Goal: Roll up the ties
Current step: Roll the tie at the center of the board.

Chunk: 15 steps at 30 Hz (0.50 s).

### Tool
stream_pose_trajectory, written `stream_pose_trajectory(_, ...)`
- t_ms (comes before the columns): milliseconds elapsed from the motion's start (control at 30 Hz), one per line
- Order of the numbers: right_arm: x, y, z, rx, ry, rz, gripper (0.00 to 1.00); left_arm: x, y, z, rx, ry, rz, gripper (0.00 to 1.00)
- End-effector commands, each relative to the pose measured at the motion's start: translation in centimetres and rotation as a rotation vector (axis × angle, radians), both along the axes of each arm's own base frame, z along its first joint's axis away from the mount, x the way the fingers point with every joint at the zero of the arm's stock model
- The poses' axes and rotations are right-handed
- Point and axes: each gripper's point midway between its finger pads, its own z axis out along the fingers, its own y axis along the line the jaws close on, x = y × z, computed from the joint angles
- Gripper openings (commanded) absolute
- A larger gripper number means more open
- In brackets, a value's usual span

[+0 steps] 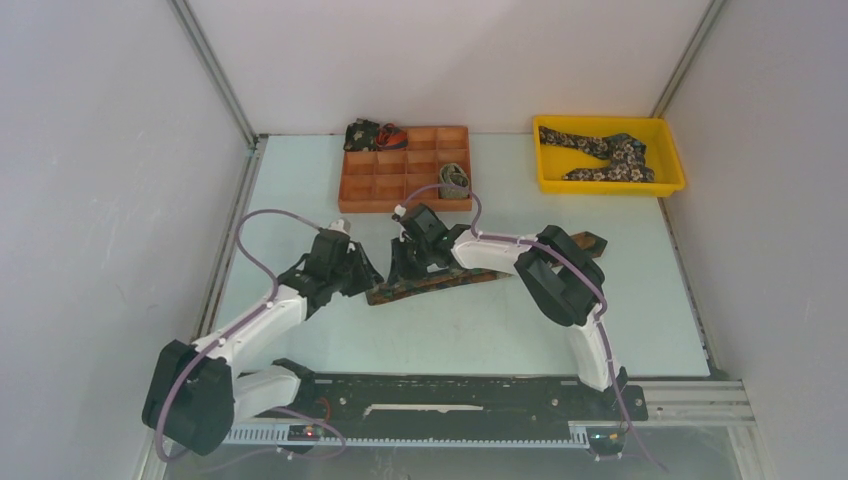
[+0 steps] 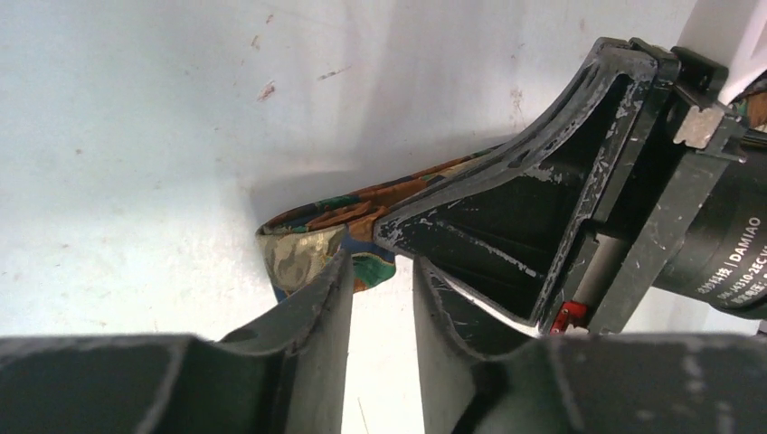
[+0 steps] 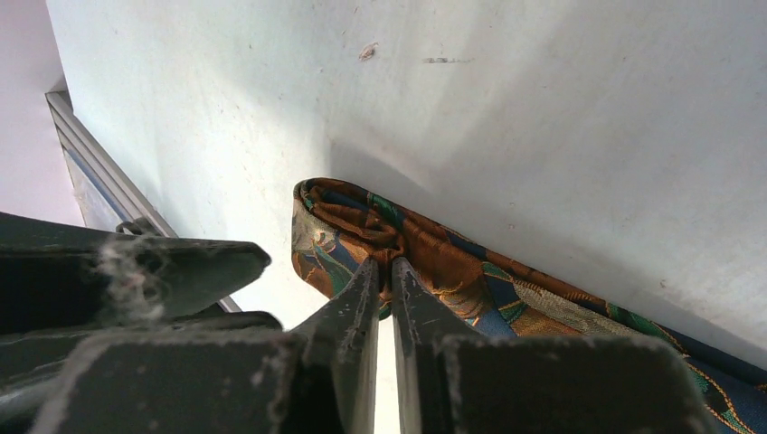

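Observation:
A rust, blue and green patterned tie [image 1: 455, 281] lies flat across the middle of the table, its left end folded over. In the right wrist view my right gripper [image 3: 387, 264] is shut on a pinch of the folded end of this tie [image 3: 470, 280]. From above, the right gripper [image 1: 408, 262] stands over the tie's left part. My left gripper [image 1: 366, 277] is at the tie's left tip. In the left wrist view the left gripper [image 2: 381, 264] is open with a corner of the tie showing between its fingertips; the tie's fold [image 2: 306, 246] lies just past its left fingertip.
An orange compartment tray [image 1: 395, 190] at the back holds a rolled dark floral tie [image 1: 362, 134] and a small olive coil [image 1: 454, 180]. A yellow bin [image 1: 672, 152] at the back right holds unrolled floral ties [image 1: 608, 156]. White walls enclose the table.

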Motion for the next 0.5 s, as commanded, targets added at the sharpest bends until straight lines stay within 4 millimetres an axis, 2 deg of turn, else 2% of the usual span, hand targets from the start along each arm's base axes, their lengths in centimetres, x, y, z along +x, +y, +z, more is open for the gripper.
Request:
stream_pose_trajectory(0,0.8,0.4,0.5,0.006,-0.025,0.011,0.10,-0.1,1.3,1.4,0.059,-0.057,0.010,0.40)
stream_pose_trajectory(167,0.9,0.4,0.2,-0.001,-0.026,0.017,0.09,-0.8,3.4,1.4,0.128,-0.057,0.043,0.46)
stream_pose_trajectory(333,1.0,0.3,-0.2,-0.007,-0.031,0.025,0.08,-1.6,4.7,0.2,0.132,-0.035,0.044,0.54)
stream_pose_trajectory(467,1.1,0.2,-0.5,-0.012,-0.037,0.033,0.08,-1.7,4.1,-0.1,0.088,-0.054,0.024,0.59)
